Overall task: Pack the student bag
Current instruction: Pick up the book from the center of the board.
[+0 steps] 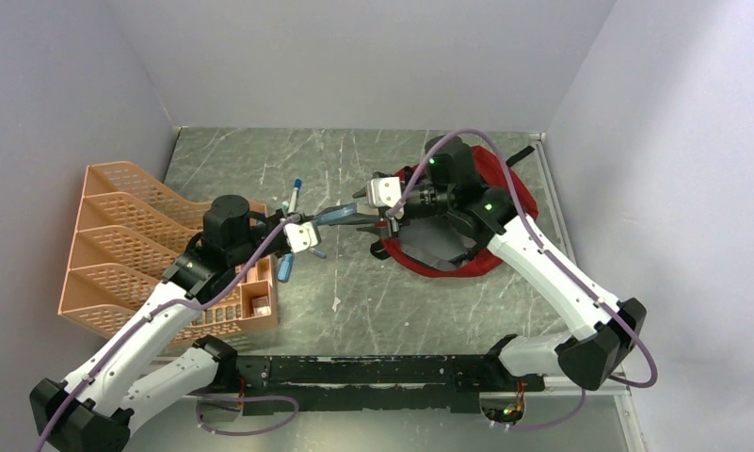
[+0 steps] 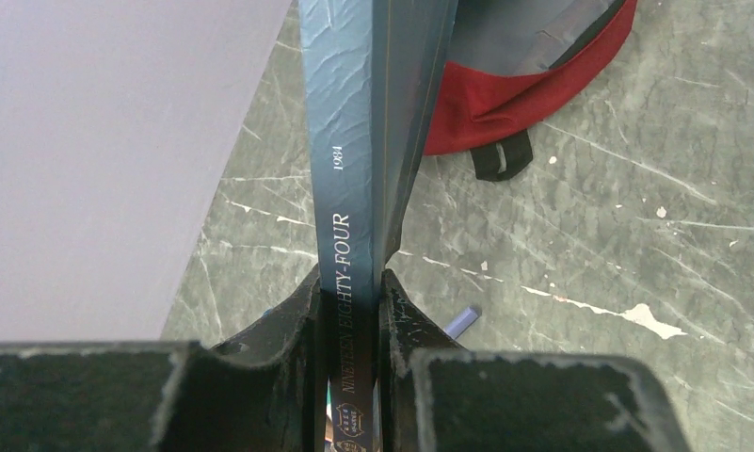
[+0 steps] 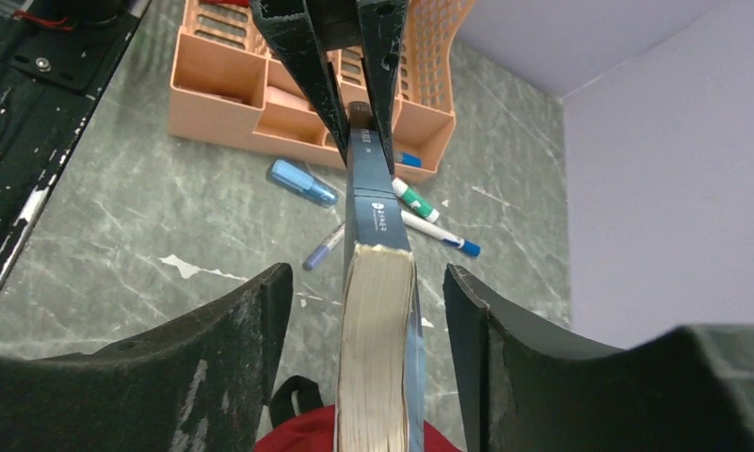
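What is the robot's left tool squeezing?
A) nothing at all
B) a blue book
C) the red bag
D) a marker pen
B: the left tool is shut on the spine of the blue book, which reads Nineteen Eighty-Four, while the right tool stands open on either side of the book's pages.

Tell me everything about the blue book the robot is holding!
The blue paperback is Nineteen Eighty-Four, with pale lettering on a creased spine and yellowed page edges. The left end effector clamps one end, holding it off the table, pointing toward the red student bag. The right end effector straddles the other end, open, without touching.
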Controlling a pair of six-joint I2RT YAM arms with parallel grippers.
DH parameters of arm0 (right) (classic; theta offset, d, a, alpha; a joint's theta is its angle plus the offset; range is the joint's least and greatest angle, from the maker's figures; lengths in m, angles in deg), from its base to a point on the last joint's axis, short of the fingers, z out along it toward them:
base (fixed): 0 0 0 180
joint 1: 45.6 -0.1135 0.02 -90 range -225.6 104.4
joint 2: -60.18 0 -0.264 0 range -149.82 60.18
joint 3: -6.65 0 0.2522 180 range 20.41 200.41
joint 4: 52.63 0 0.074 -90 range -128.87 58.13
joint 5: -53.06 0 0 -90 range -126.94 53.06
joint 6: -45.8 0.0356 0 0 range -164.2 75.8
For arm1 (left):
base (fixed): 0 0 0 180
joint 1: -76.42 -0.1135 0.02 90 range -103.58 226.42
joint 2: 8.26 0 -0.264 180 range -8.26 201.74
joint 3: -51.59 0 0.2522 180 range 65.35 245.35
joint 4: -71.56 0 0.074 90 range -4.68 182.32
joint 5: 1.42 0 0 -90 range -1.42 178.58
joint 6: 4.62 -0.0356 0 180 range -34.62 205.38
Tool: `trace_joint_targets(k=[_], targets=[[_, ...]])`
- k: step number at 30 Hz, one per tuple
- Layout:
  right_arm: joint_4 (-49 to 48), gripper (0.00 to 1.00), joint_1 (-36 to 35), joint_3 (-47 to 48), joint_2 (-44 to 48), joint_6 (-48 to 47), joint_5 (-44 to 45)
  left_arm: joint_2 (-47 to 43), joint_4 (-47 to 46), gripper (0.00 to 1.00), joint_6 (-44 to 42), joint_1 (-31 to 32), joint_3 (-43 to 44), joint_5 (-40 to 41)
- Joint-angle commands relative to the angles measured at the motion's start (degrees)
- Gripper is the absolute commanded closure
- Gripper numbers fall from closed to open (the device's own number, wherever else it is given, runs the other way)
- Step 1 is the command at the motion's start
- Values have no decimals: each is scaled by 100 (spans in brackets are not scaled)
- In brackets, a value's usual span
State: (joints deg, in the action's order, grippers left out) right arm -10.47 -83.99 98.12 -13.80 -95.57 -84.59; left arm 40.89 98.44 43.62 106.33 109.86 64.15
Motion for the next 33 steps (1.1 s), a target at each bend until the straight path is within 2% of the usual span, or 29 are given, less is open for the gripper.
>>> trace_joint_targets(k=[1,5,8,11,14,17,19,21,22,26,33], targets=[[342,39,-198,191,-268,-244,365,-178,-452,95,-309,64,392,-321],[362,43,-256,47,-384,-357,750,-215,-408,95,-342,84,466,-297],[195,53,-265,-164,-394,-382,929,-260,-399,95,-361,85,471,-376],[-61,68,-266,-351,-335,-405,1005,-299,-451,95,-273,80,471,-505],[-517,99,-260,-590,-176,-398,1083,-307,-553,95,-10,85,512,-666],[-1018,100,-244,-905,55,-295,1221,-381,-783,80,497,85,486,-688],[-1241,100,-188,-1042,194,-182,1167,-463,-1005,57,948,85,436,-559],[-1483,100,-92,-1163,316,-4,1076,-572,-1151,24,1324,85,374,-447],[-1606,100,-45,-1229,382,73,1040,-629,-1180,17,1495,85,348,-406],[-2005,100,354,-1445,583,453,676,-990,-1249,10,1978,78,86,-273],[-3136,100,1333,-1855,950,1414,-1036,-2000,-1708,4,2259,85,-518,19]])
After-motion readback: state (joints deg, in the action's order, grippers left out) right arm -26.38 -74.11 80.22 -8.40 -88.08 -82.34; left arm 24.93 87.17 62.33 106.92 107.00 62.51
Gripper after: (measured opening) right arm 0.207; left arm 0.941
